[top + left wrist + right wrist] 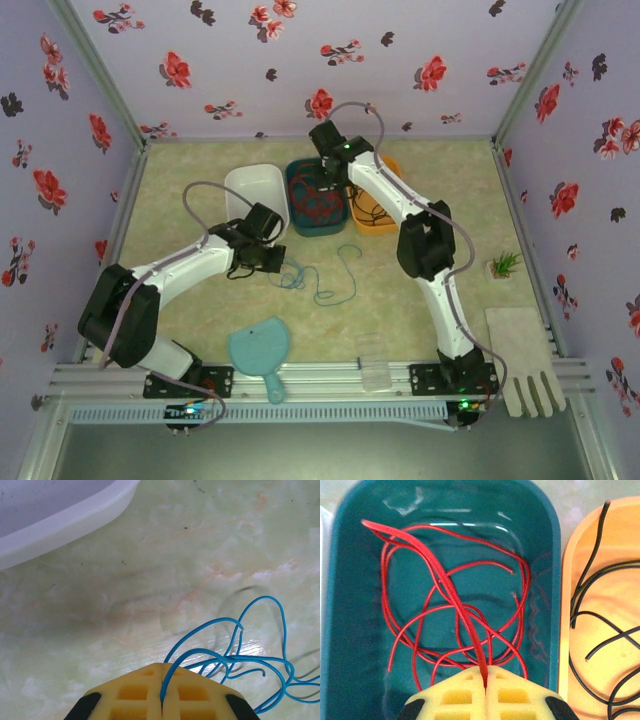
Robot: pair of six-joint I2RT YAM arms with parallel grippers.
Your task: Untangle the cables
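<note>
Risk, near side: left gripper (162,690) clenched on blue cable (255,658), loose coils trailing over table (150,580) near white bin (75,515); fast pull could tighten loops into knot. Farther: right gripper (485,690) clenched on red cable (445,583) inside teal bin (555,555); lifting may drag whole bundle, snag rim.

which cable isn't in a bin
The blue cable, pinched in the left tool and lying on the table. The red cable sits in the teal bin and the black cable in the orange bin.
</note>
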